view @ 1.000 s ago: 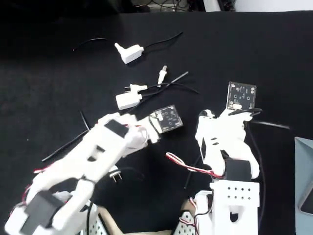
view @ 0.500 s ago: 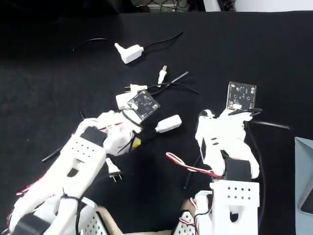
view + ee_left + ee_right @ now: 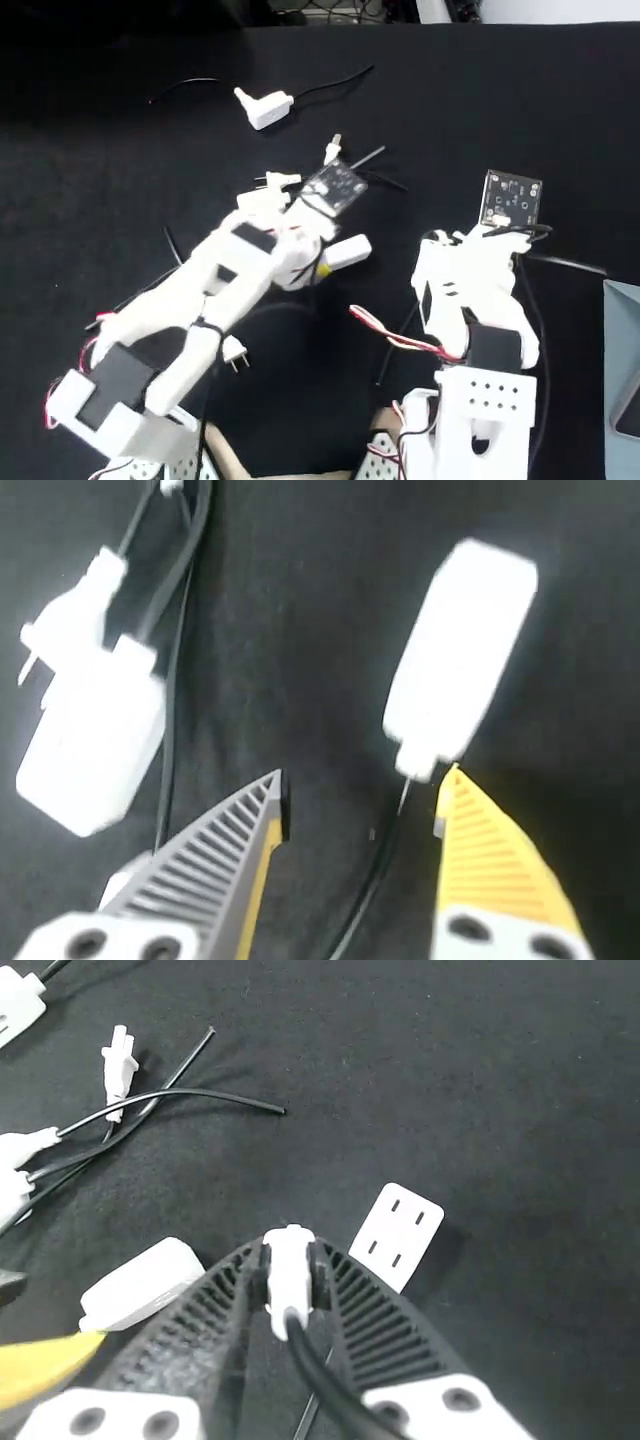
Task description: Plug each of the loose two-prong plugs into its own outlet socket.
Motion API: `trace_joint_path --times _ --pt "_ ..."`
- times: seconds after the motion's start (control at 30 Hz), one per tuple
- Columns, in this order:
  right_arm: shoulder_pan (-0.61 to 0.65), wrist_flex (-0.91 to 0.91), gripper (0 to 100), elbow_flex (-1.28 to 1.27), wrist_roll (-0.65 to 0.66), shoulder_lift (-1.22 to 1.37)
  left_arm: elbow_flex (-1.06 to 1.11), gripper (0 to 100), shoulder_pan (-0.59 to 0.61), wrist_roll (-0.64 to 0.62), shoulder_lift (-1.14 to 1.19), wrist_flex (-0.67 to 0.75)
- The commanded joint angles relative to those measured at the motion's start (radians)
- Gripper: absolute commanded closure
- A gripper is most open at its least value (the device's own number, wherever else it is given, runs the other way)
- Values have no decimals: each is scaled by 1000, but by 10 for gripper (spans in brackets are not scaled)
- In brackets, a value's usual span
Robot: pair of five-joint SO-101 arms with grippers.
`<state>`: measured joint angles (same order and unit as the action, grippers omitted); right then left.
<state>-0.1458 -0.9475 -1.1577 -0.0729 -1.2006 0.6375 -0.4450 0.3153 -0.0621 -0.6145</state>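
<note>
Right wrist view: right claw (image 3: 290, 1256) was clamped tight on a small white plug (image 3: 290, 1278), w/ its black cord (image 3: 312, 1362) running back btwn the fingers. White outlet socket (image 3: 398, 1232) lay flat on the black table (image 3: 500, 1080) just beside the claw tip, slots up. Left wrist view: left claw (image 3: 360, 785) was spread wide, gripping nothing, low over the table. White corded block (image 3: 460, 650) sat just ahead of the yellow finger (image 3: 490, 860); pronged white plug (image 3: 90, 740) lay past the grey finger (image 3: 210, 860). High view: another loose plug (image 3: 266, 108) lay well apart, near side.
</note>
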Motion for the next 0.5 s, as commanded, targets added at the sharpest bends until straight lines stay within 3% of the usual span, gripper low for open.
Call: trace_joint_path --times 0.0,0.27,0.37,0.47 --pt "-14 -2 987 68 11 -18 -127 750 -68 -18 28 20" --pt "-14 -2 987 68 11 -18 -137 755 -102 -14 114 141" --pt "-14 -2 987 68 11 -18 -173 761 -102 -12 183 106" --pt "-14 -2 987 68 11 -18 -202 842 -107 -12 215 71"
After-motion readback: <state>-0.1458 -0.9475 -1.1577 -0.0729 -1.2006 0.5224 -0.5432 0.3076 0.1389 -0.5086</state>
